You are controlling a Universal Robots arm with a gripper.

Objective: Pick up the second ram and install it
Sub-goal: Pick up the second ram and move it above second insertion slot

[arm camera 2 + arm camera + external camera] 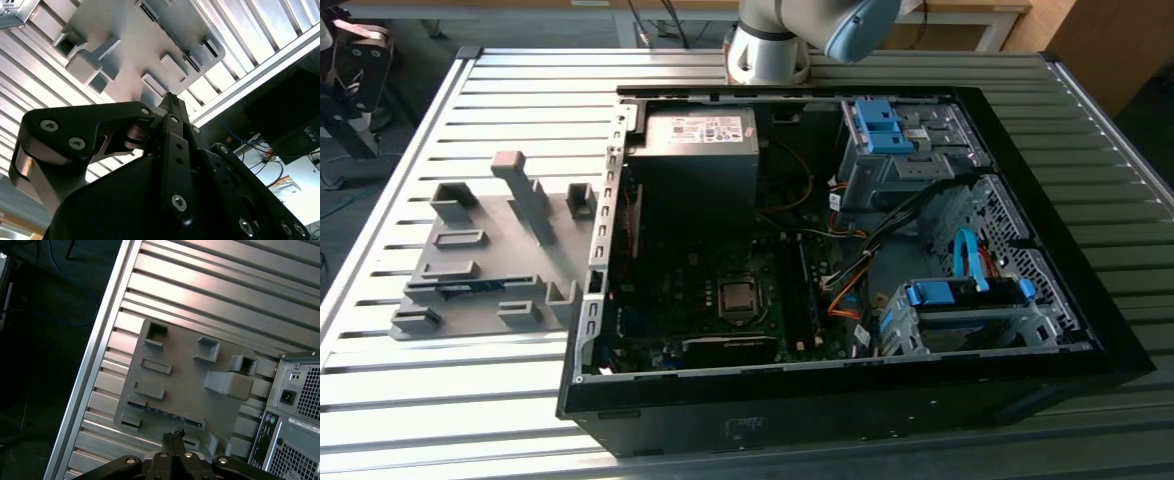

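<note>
First wrist view: your gripper (173, 436) had its fingers pinched together, holding nothing. The ram (165, 413) sat in the grey holder (185, 375) just ahead of the fingertips, not touching them.

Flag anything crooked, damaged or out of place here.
Nothing stands out. The open computer case lies flat on the table, the grey holder sits flat beside it, and a memory stick lies in its slot.

Nothing legible. In the exterior view a white label (700, 127) lies on the power supply (698, 165), its print too small to read; so is a faint mark (744, 431) on the case front.
</note>
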